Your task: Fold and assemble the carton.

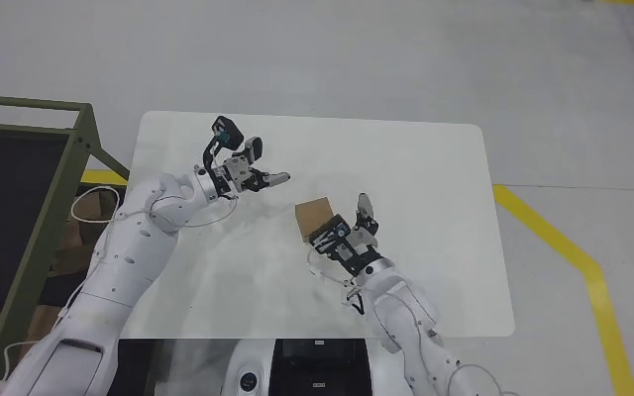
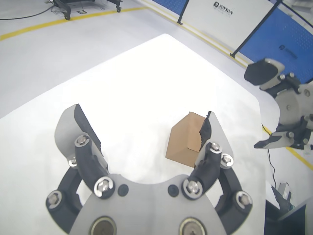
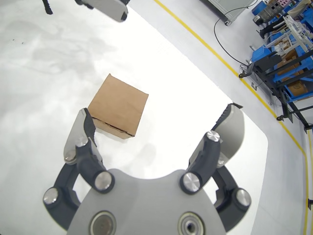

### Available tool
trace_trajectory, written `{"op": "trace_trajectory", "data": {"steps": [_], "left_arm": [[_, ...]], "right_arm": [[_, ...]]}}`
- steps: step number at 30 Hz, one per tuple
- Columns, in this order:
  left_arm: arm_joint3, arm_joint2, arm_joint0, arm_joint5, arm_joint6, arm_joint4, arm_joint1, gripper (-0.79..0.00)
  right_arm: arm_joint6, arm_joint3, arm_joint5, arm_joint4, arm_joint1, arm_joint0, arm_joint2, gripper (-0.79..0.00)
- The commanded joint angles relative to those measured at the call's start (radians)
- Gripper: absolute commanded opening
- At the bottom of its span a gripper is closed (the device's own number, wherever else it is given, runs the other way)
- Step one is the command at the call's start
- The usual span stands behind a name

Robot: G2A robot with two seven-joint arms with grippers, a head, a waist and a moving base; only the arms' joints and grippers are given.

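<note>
Top view, reading left to right. A green-framed rack (image 1: 40, 101) is standing on the floor just off the left edge of the white surface (image 1: 436, 168). The left arm is extending in over the surface's left part. The left tool (image 1: 269, 163) is hovering above the far-left area, released, with its fingers spread wide and nothing between them. It is sitting near the carton but apart from it. The carton (image 1: 315, 216), a small brown cardboard box with every visible face closed, is resting on the surface near the middle, slightly toward the robot's side. In the left wrist view the carton (image 2: 184, 139) is showing partly behind one finger of the tool, with a folded edge running across its near face. The right tool (image 1: 345, 226) is sitting just to the right of the carton and nearer the robot, likewise released and gripping nothing. In the right wrist view one fingertip (image 3: 80, 125) is lying just beside the carton's lower corner, and contact cannot be told. The other finger is standing well clear over bare surface, and a seam is running along the carton's lower side face. Farther right, a yellow floor line (image 1: 545, 228) is running past the surface's right edge.
</note>
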Motion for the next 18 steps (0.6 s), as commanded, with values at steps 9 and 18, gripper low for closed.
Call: {"op": "trace_trajectory", "data": {"steps": [9, 18], "left_arm": [[-0.005, -0.005, 0.004, 0.003, 0.011, -0.001, 0.000, 0.000], [-0.005, -0.005, 0.004, 0.003, 0.011, -0.001, 0.000, 0.000]], "right_arm": [[-0.174, 0.128, 0.171, 0.056, -0.006, -0.052, -0.048, 0.000], [-0.182, 0.148, 0.168, 0.053, -0.005, -0.047, -0.052, 0.000]]}}
